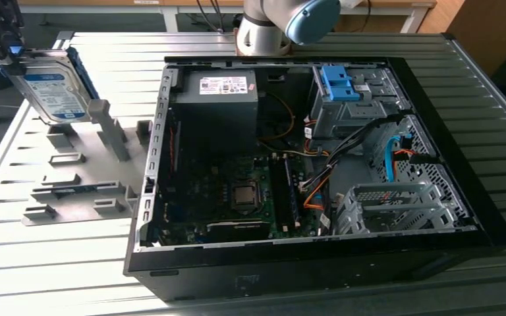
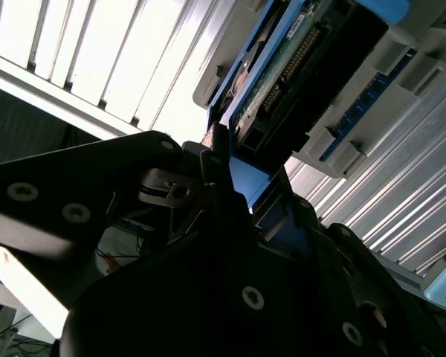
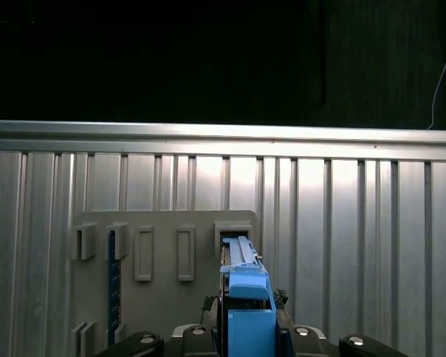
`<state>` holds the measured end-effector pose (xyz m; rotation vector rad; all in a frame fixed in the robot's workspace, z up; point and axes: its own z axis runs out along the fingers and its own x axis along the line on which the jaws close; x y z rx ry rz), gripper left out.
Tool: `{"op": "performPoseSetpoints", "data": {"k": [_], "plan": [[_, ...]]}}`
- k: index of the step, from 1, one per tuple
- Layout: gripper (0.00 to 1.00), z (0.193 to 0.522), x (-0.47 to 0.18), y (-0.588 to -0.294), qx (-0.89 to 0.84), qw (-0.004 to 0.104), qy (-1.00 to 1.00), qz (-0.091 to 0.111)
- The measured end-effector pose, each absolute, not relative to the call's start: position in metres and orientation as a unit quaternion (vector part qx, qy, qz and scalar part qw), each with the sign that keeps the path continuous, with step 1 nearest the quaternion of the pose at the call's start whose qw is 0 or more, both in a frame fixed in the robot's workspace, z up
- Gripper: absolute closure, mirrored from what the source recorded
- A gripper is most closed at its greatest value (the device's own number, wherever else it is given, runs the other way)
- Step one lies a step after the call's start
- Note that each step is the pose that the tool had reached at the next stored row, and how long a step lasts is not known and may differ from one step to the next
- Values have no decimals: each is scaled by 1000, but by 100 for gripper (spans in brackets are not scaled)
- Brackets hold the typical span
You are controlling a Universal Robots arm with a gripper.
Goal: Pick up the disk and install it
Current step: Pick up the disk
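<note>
Silver disk (image 1: pixel 53 92) clamped in pincer (image 1: pixel 11 54) by blue-framed end, hanging over rack (image 1: pixel 84 192). Guessing dense, rigid, slick faces, shock-sensitive; frame edges best grip.

Silver metal disk (image 1: pixel 49 92), smooth glossy white-and-blue label, blue plastic frame, gripper (image 2: pixel 238 197) matt black, table (image 1: pixel 499 99) ribbed metal with bright sheen, holder plate (image 1: pixel 77 197) matt grey, computer case (image 1: pixel 464 178) matt black, drive cage (image 1: pixel 389 204) bare perforated sheet metal
</note>
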<state>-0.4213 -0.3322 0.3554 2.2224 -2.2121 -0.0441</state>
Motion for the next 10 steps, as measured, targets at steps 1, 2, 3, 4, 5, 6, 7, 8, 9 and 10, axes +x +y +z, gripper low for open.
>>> {"op": "performPoseSetpoints", "data": {"k": [1,2,3,4,5,6,7,8,9,10], "plan": [[64,355,-421,-332,709,3,-705,-14],[64,356,-421,-332,709,3,-705,-14],[64,356,-421,-332,709,3,-705,-14],[64,356,-421,-332,709,3,-705,-14],[64,356,-421,-332,709,3,-705,-14],[64,356,-421,-332,709,3,-705,-14],[64,356,-421,-332,709,3,-705,-14],[64,356,-421,-332,709,3,-705,-14],[64,356,-421,-332,709,3,-705,-14],[64,356,-421,-332,709,3,-705,-14]]}}
